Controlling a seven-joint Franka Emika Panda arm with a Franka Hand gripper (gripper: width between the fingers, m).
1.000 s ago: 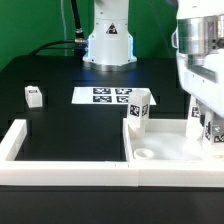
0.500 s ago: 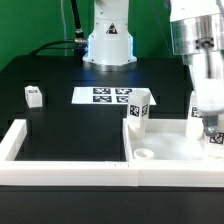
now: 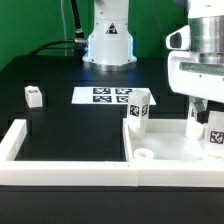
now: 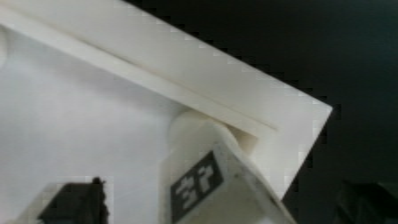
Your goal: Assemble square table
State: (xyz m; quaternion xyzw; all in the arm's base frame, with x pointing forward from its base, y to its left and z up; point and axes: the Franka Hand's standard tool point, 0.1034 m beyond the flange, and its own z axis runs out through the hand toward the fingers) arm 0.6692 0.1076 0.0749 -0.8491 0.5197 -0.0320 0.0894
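Note:
The white square table top [image 3: 172,150] lies at the front on the exterior view's right, with a round hole [image 3: 143,155] at its near corner. One tagged leg [image 3: 140,108] stands upright at its far corner. A second tagged leg [image 3: 214,135] stands at the far edge on the exterior view's right, and my gripper [image 3: 205,114] is around a third leg, nearer the front, open and holding nothing. In the wrist view this leg [image 4: 214,175] rises between my dark fingers [image 4: 73,202], apart from them, next to the top's raised rim [image 4: 196,88]. A fourth leg block [image 3: 33,96] lies alone far to the exterior view's left.
The marker board [image 3: 106,96] lies flat on the black table behind the top. The long white border wall [image 3: 22,140] runs along the front and up the exterior view's left. The robot base [image 3: 108,40] stands at the back.
My gripper has opened off the third leg and shifted slightly sideways. The leg stays standing on the table top. Nothing else moved.

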